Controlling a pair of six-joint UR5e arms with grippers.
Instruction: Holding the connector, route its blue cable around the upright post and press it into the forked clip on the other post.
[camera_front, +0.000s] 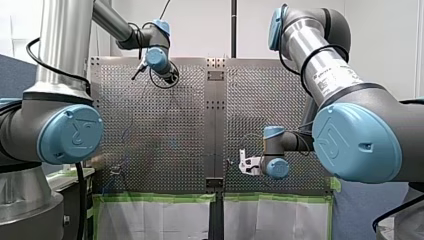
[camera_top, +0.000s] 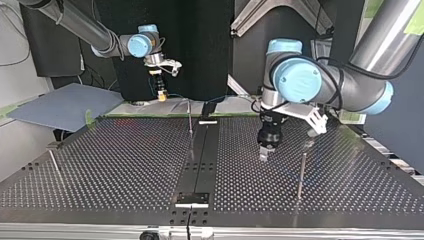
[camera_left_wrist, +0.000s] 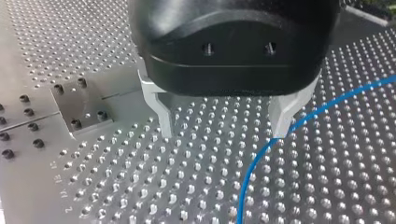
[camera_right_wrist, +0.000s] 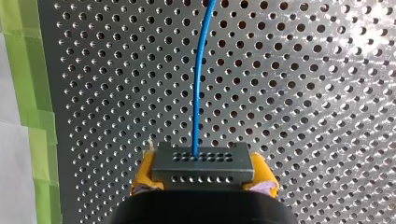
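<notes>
My right gripper (camera_right_wrist: 203, 173) is shut with its yellow pads on the grey connector (camera_right_wrist: 203, 164). The blue cable (camera_right_wrist: 200, 79) leaves the connector and runs away over the perforated plate. In the top view this gripper (camera_top: 161, 93) hangs above the far edge at the left. My left gripper (camera_left_wrist: 224, 129) stands open close above the plate, nothing between its metal fingers (camera_left_wrist: 163, 116). The blue cable (camera_left_wrist: 261, 158) passes just beside one fingertip. In the top view my left gripper (camera_top: 264, 155) points down, near an upright post (camera_top: 301, 172). Another thin post (camera_top: 190, 117) stands mid-table.
A third short post (camera_top: 54, 161) stands at the top view's left. A dark centre strip (camera_top: 200, 155) with bolted plates splits the perforated table. Green tape (camera_right_wrist: 35, 70) edges the plate near my right gripper. A grey board (camera_top: 65, 105) lies beyond the table.
</notes>
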